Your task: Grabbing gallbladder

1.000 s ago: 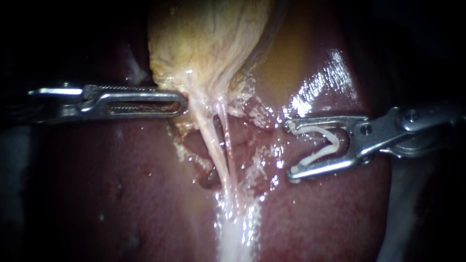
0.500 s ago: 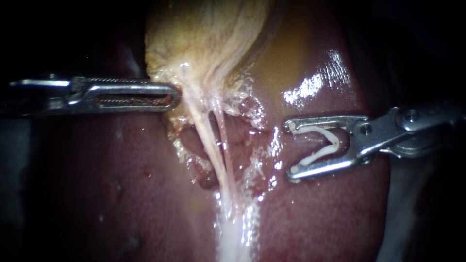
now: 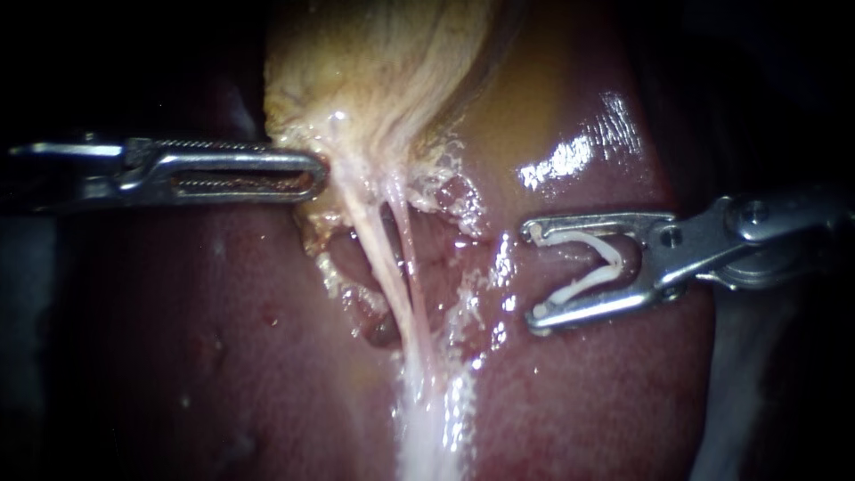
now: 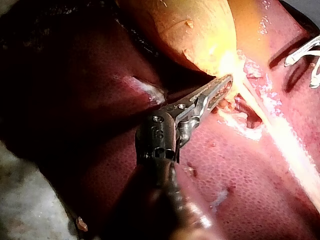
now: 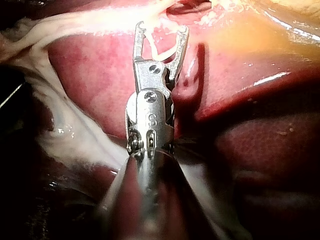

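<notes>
Gallbladder (image 3: 374,71) far centre on liver (image 3: 223,338), long axis far-to-near, narrow end pointing near. Left instrument (image 3: 313,174): jaws closed on its near-left edge. Right instrument (image 3: 533,274), over liver at right: jaws spread wide, white clip (image 3: 574,239) seated against both.

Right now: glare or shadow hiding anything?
Endoscope view: glare on the liver above the right tool and its clip, borders black. Left wrist view: glare washes out where the left tool meets the gallbladder. Right wrist view: glare washes out tissue around the jaw tips and clip, plus a liver streak.
</notes>
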Controlling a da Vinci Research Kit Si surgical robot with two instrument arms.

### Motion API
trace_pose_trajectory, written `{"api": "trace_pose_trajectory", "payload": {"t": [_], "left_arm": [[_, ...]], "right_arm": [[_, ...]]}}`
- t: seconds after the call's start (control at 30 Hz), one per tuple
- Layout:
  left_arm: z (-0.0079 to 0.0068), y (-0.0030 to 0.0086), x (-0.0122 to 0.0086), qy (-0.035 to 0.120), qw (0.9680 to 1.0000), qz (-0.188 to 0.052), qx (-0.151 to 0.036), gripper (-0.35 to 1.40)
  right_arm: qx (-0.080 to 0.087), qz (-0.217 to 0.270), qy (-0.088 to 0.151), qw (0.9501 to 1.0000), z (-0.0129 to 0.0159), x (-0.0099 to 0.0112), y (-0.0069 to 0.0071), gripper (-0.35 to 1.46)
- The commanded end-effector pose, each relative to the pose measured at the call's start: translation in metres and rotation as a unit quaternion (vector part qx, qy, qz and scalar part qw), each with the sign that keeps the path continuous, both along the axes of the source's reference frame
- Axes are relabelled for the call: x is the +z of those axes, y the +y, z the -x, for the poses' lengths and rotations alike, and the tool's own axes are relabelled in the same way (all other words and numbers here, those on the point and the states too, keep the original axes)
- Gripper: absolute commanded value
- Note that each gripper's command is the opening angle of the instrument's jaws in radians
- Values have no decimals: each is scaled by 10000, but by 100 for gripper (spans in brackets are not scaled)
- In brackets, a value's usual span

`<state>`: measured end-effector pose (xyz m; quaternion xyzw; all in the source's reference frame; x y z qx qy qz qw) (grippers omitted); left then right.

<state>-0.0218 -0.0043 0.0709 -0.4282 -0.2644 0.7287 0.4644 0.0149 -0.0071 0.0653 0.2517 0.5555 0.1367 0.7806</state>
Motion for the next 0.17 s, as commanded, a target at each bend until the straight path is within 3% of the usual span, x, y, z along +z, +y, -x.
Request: {"api": "trace_pose_trajectory", "payload": {"t": [0.03, 0.17], "left_arm": [[0, 0, 1, 0, 10000, 0, 0, -35], [1, 1, 2, 0, 10000, 0, 0, -35]], "right_arm": [[-1, 0, 1, 10000, 0, 0, 0, 50], [-3, 0, 2, 10000, 1, 0, 0, 50]]}}
